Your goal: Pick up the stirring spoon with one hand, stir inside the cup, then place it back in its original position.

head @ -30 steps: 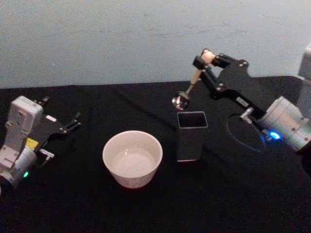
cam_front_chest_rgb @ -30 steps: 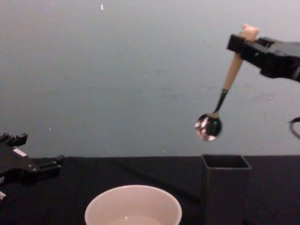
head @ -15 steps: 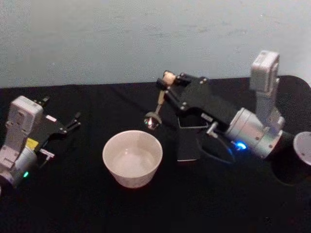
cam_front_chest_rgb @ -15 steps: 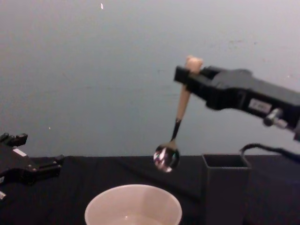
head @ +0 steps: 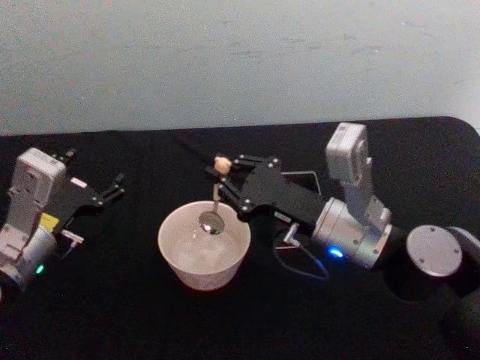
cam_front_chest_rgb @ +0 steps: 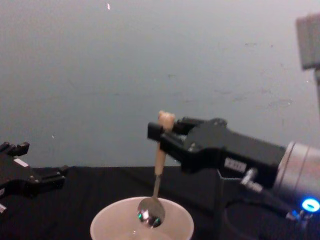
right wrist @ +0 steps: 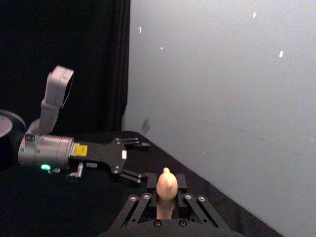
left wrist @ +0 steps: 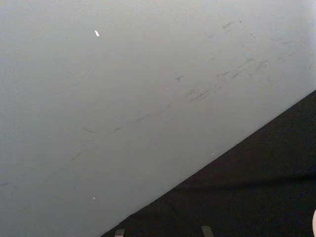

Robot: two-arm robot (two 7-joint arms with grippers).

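Right claw (head: pixel 225 175) clamps the stirring spoon (head: pixel 211 221), bowl inside cup (head: pixel 171 256) near far rim; left claw (head: pixel 94 169) spread.

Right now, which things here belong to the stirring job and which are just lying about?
Job: stirring spoon, cup, holder behind the arm, right gripper gripping the spoon.
Idle: left gripper, parked open at left; black tablecloth.

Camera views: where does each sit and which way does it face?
Head view: high, looking down on the table; left gripper parked left, right gripper holding the stirring spoon in the cup.
Chest view: low, looking across toward the wall; right gripper reaches in from right.
Left wrist view: on the left arm, facing wall and table edge.
Right wrist view: behind its fingers, facing the left gripper.
Shared: head and chest both show spoon in cup.
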